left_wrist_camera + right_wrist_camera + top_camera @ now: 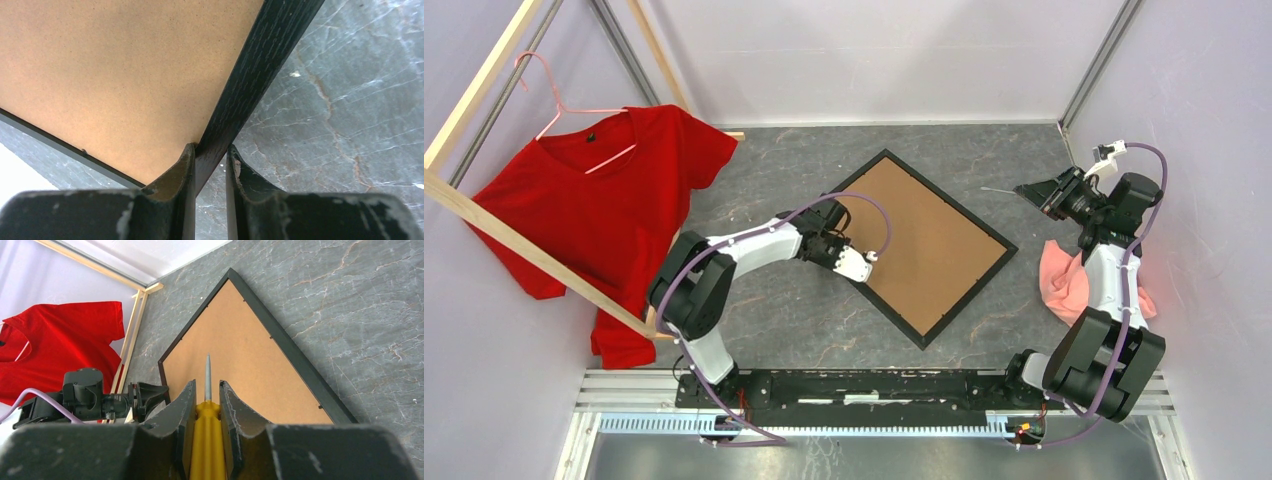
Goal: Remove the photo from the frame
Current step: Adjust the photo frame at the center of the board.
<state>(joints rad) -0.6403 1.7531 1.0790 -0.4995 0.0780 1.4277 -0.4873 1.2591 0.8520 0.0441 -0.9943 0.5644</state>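
**Frame face down, tool at the ready.** The frame (951, 199) is being kept face down at the table's (804, 320) centre, board (924, 240) uppermost. The photo, unseen, is presumably being hidden beneath. The left jaws are being held narrow astride the 9 o'clock rail, probably to steady it, though a firm pinch cannot be told. At 3 o'clock a screwdriver (207, 440) is being clamped by the right jaws, likely for prying.

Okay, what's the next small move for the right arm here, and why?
Probably lower the right gripper and its screwdriver toward the edge of the backing board inside the frame: the frame lies face down with the board in place, and the jaws of the left gripper straddle one rail.
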